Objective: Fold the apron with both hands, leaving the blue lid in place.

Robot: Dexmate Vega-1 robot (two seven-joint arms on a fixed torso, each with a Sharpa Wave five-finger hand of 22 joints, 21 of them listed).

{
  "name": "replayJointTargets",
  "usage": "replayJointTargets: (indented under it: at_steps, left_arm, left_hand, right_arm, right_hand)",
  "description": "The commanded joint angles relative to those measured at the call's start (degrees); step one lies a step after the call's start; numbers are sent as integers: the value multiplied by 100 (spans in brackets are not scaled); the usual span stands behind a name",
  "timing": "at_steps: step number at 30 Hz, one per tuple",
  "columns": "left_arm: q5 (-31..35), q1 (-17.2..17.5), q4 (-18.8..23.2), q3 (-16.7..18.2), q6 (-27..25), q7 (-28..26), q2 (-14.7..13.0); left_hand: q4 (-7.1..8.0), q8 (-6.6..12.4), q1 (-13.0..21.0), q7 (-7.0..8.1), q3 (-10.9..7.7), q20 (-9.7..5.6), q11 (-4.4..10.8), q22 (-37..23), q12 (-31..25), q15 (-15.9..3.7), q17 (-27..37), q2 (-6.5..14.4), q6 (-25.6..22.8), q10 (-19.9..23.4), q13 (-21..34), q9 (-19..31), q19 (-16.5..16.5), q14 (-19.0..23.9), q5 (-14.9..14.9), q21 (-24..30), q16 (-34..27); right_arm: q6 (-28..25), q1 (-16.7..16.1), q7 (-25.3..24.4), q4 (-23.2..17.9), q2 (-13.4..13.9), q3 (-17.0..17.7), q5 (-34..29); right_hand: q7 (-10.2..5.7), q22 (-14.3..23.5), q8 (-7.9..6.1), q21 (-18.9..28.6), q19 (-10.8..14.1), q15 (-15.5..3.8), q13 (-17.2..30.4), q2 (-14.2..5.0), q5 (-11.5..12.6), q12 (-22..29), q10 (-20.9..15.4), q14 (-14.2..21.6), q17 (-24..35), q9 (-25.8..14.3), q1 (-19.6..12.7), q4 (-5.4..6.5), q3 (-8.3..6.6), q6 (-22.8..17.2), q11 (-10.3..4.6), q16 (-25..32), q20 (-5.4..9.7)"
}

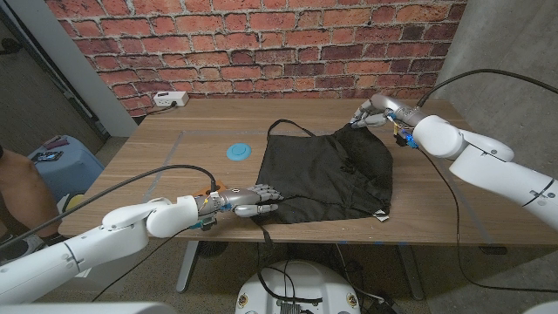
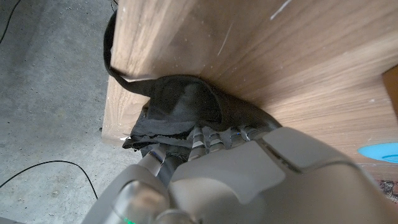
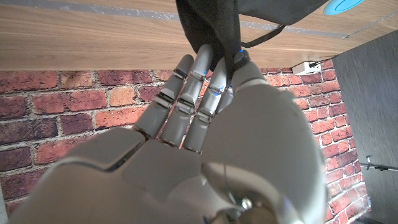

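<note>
Though gripped at far corner, not yet folded: black fabric apron (image 1: 336, 174) spread mostly flat on wooden bench (image 1: 157, 174), slightly rumpled, thin straps trailing at far and near edges. Left hand (image 1: 253, 200) resting open at near corner at bench front; right hand (image 1: 377, 112) clamped on far corner. Round blue plastic lid (image 1: 238, 151) just beside apron, apparently untouched. Whole fold seemingly left.
</note>
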State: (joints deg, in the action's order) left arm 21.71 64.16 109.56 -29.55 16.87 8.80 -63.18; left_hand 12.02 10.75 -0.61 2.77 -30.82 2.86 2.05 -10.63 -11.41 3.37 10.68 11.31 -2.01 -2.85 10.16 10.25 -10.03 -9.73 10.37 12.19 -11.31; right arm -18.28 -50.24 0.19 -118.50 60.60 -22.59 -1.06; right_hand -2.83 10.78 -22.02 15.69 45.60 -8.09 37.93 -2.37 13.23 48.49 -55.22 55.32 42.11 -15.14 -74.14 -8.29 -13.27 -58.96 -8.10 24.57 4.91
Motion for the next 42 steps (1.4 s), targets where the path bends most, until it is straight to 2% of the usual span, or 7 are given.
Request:
replayJointTargets:
  at_steps: [1, 42]
  left_arm:
    - [-3, -92, -92, -33, 95, 69, 37]
    - [-53, -127, -180, -71, 201, 102, 110]
  left_hand:
    - [-12, 23, -45, 20, -36, 0, -2, -3, -36, -12, 8, 8, -48, 38, 12, 16, -529, -198, -6, 17, 17]
    - [-11, 7, -46, 23, -39, 10, 7, -3, -22, -16, 8, 12, -81, 59, 12, 17, -516, -175, -7, 16, 14]
  right_arm:
    - [260, -13, 109, -35, -4, 90, 203]
    - [776, 123, 415, -298, -115, 169, 418]
  right_hand:
    - [25, 16, 3, 45, 29, -560, 22, 3, 5, -25, -4, 87, 47, -11, -92, -18, 32, -14, 31, -25, 38]
    - [83, 12, 25, 98, 86, -554, 11, -45, 0, -64, -60, 175, 239, -20, -136, -11, 144, -57, 79, -280, -7]
